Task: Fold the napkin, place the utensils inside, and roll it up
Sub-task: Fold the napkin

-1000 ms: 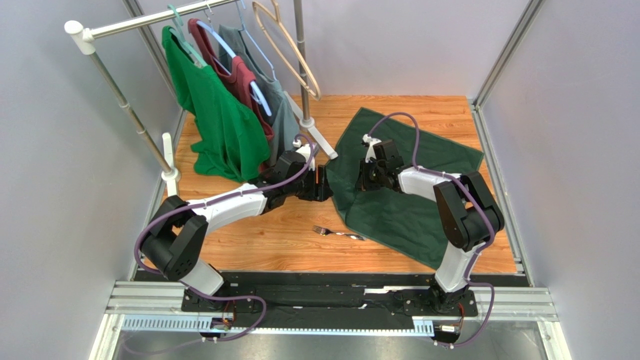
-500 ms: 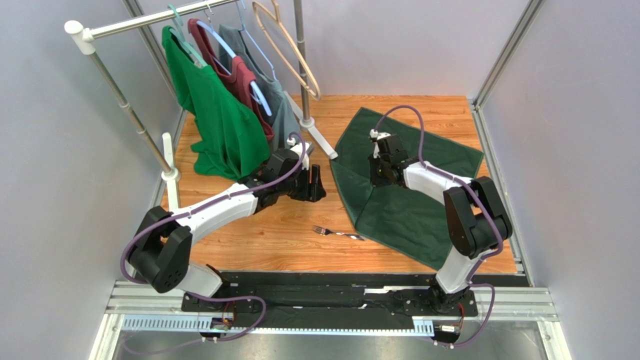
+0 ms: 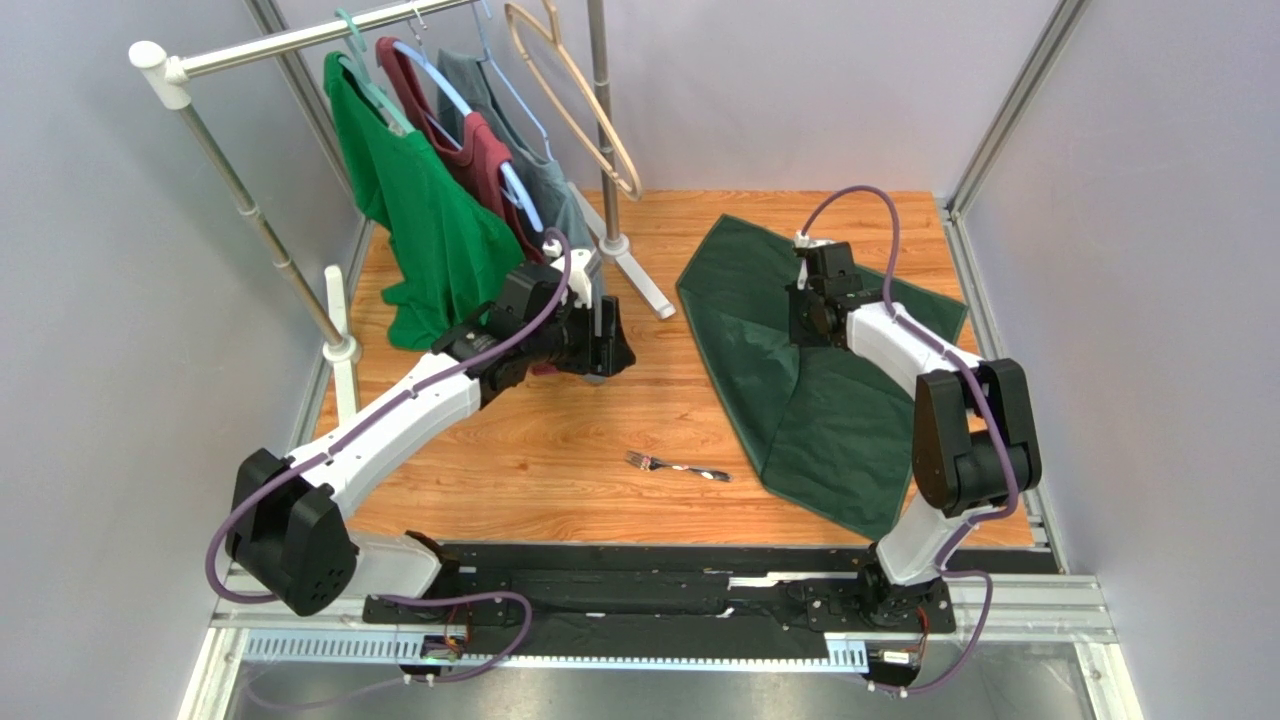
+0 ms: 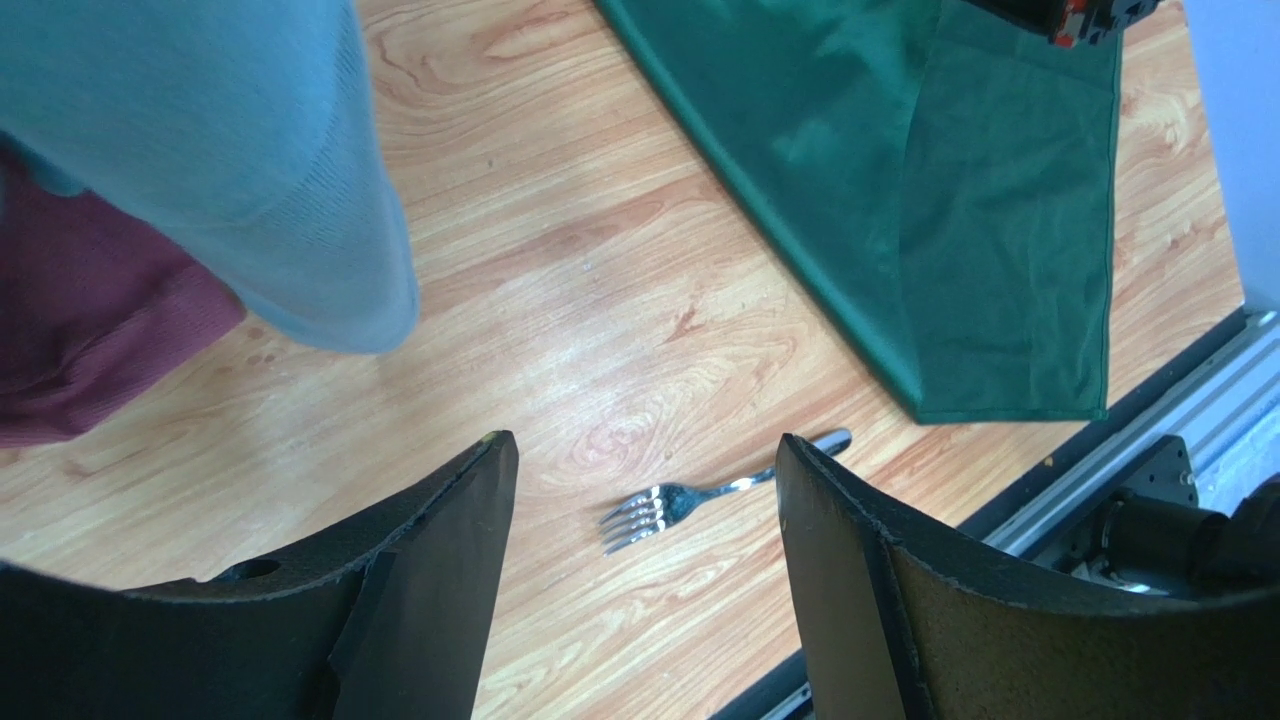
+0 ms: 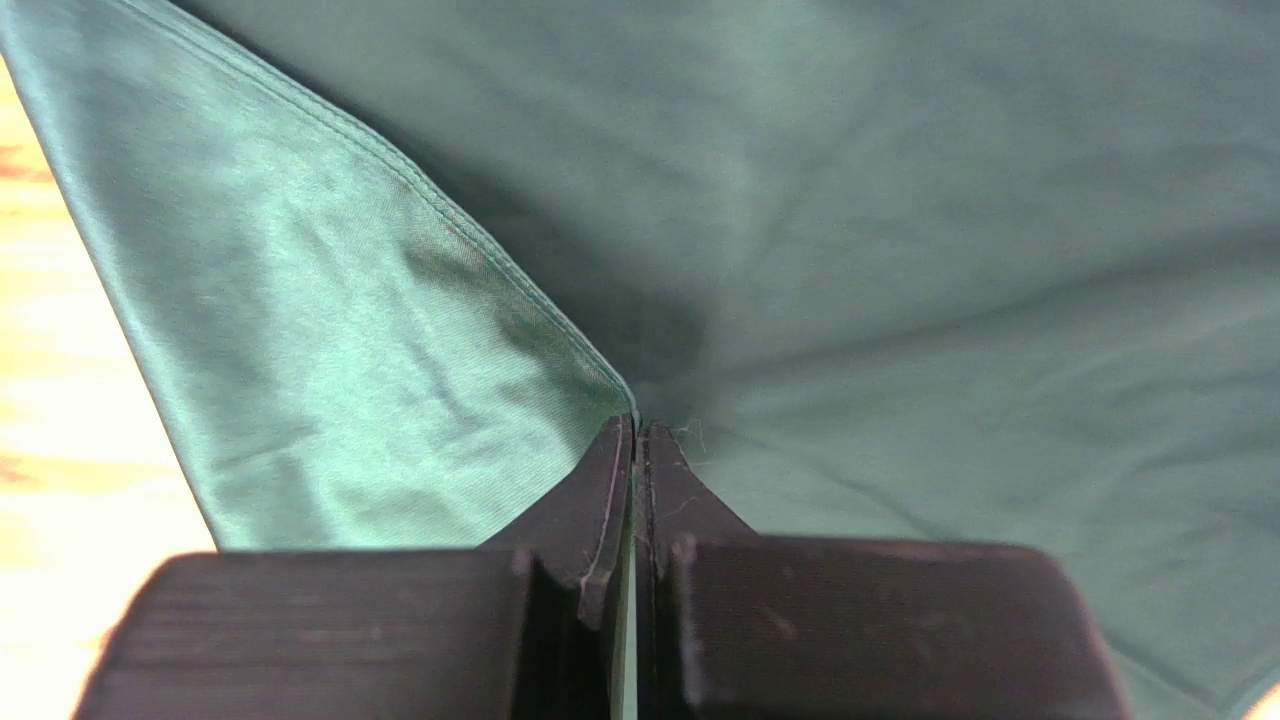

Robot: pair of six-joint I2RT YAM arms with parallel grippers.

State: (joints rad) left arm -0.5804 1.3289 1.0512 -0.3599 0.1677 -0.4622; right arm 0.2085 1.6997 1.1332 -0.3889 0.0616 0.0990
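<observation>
From my end the surface is a light wood-grain tabletop point(image 3: 511, 450) boxed in by plain grey walls point(image 3: 120, 375), with a black rail point(image 3: 631, 578) along the near edge and a clothes rack point(image 3: 241, 195) of hanging shirts well left of the napkin point(image 3: 819, 405). The napkin lies on the wood with one flap folded over, and the fork point(image 3: 676, 467) sits on bare wood just beside its left edge. The right gripper point(image 5: 634, 435) is pinched tight on a corner of that flap, and the left gripper point(image 4: 646, 465) hangs left of the napkin, jaws wide, holding nothing.
</observation>
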